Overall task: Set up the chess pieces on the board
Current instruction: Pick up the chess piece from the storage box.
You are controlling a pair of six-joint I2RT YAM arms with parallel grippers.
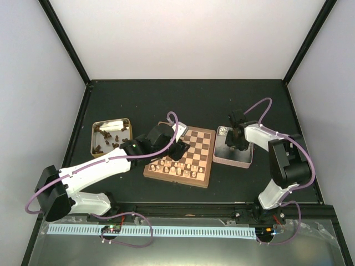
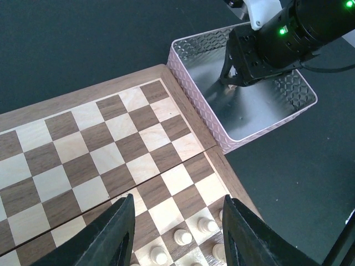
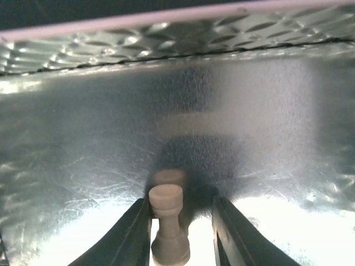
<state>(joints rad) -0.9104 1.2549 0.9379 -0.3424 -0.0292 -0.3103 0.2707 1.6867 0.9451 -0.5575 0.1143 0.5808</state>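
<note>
The pale piece (image 3: 166,221) stands in the tin (image 3: 166,41) at the board's (image 1: 197,145) 3 o'clock, so your right gripper (image 3: 181,200) straddles it, spread and not yet clenched, ready to lift, while your left gripper (image 2: 178,202) hangs released, empty, above the board's 6 o'clock rows.

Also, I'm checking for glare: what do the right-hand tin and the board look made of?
The tin looks like shiny embossed metal, its floor reflecting light. The board looks like wood with a matte finish; grain shows in its squares.
</note>
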